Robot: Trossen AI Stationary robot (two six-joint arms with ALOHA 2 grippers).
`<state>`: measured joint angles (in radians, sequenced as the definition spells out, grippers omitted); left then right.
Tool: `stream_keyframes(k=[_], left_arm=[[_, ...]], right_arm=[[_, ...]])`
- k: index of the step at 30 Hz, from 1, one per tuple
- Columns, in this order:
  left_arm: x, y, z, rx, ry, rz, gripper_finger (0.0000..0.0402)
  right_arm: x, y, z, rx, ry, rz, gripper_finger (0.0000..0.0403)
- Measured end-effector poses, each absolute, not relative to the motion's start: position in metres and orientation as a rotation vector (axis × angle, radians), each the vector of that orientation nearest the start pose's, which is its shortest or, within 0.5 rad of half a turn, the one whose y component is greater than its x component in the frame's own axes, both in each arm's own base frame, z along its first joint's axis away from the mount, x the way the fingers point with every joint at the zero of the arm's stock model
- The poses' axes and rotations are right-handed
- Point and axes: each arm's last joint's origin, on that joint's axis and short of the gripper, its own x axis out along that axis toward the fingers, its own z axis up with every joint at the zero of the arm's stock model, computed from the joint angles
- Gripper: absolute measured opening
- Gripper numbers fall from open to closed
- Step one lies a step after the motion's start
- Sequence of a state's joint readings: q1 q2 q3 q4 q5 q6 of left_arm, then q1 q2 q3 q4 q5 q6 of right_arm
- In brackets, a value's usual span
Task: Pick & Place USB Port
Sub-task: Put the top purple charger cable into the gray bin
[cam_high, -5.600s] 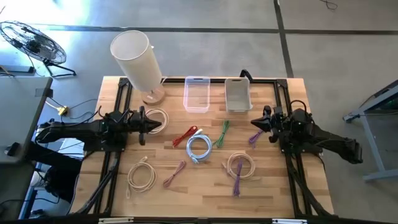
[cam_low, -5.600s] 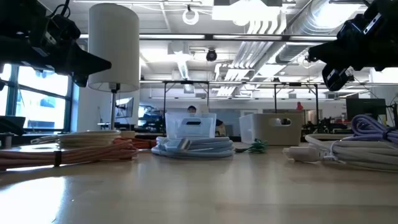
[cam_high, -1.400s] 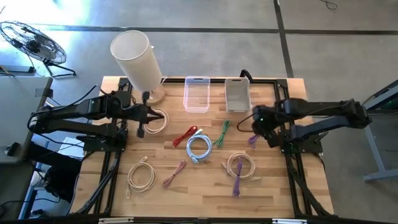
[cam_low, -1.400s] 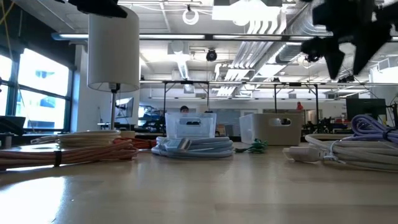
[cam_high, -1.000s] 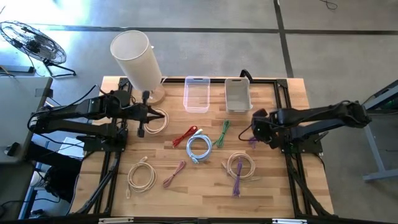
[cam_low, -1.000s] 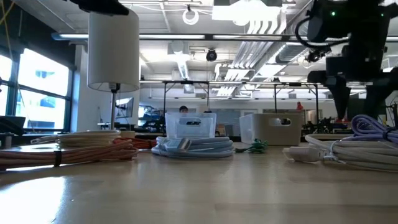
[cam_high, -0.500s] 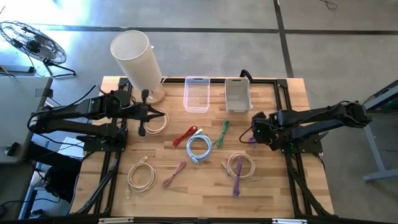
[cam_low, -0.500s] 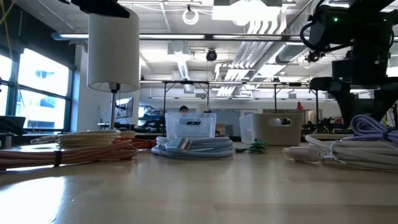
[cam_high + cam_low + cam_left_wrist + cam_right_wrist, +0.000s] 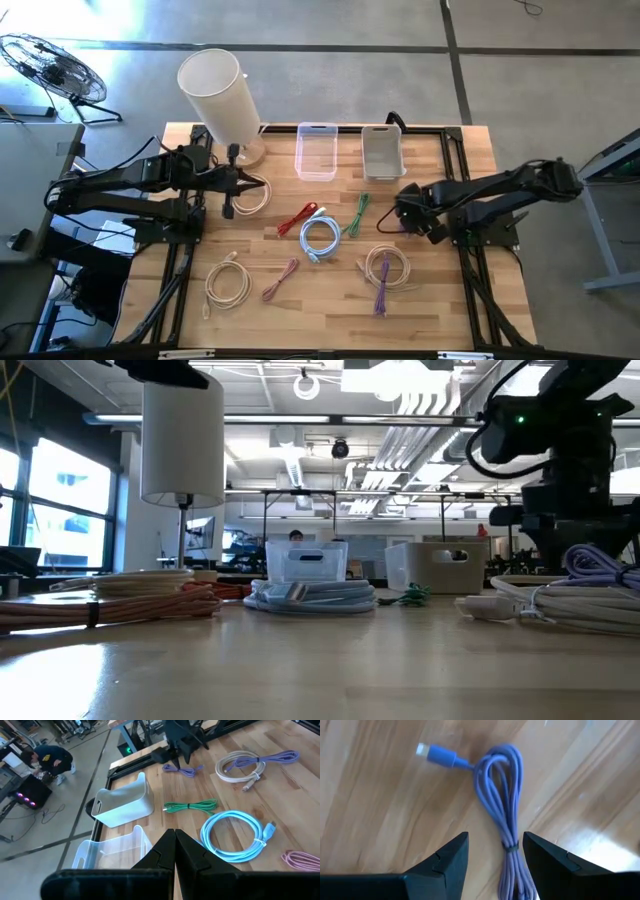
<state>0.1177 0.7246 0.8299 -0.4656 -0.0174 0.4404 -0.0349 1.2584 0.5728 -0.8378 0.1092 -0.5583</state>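
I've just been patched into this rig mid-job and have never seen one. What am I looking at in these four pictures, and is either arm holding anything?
Two dark robot arms work at a wooden table. The overhead picture shows the whole table, the level picture looks across its top, and each remaining picture comes from a camera on one arm's wrist.

On the table lie bundled cables: a light blue coil, a green cable, a red cable, cream coils and purple ones. At the far edge stand a white lamp, a clear bin and a grey bin.

The right gripper is open, its jaws on either side of a small purple cable lying flat on the wood; nothing is gripped yet. The left gripper is shut, empty, and waits near the lamp.
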Motion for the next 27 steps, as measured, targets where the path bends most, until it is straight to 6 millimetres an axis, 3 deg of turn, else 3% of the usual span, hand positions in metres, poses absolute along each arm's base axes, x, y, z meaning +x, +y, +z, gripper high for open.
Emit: stream_keyframes(k=[14, 17, 23, 27], left_arm=[[0.149, 0.018, 0.33, 0.414, 0.381, 0.037, 0.0001], [0.149, 0.018, 0.329, 0.413, 0.387, 0.036, 0.0001], [0.149, 0.018, 0.329, 0.434, 0.391, 0.039, 0.0001], [0.149, 0.019, 0.329, 0.476, 0.399, 0.057, 0.0001]], right_arm=[[0.189, -0.009, 0.124, -0.423, 1.57, 0.279, 0.0175], [0.189, -0.009, 0.124, -0.41, 1.574, 0.278, 0.0145], [0.188, -0.01, 0.124, -0.321, 1.584, 0.218, 0.0026], [0.188, -0.011, 0.124, -0.33, 1.59, 0.18, 0.0024]])
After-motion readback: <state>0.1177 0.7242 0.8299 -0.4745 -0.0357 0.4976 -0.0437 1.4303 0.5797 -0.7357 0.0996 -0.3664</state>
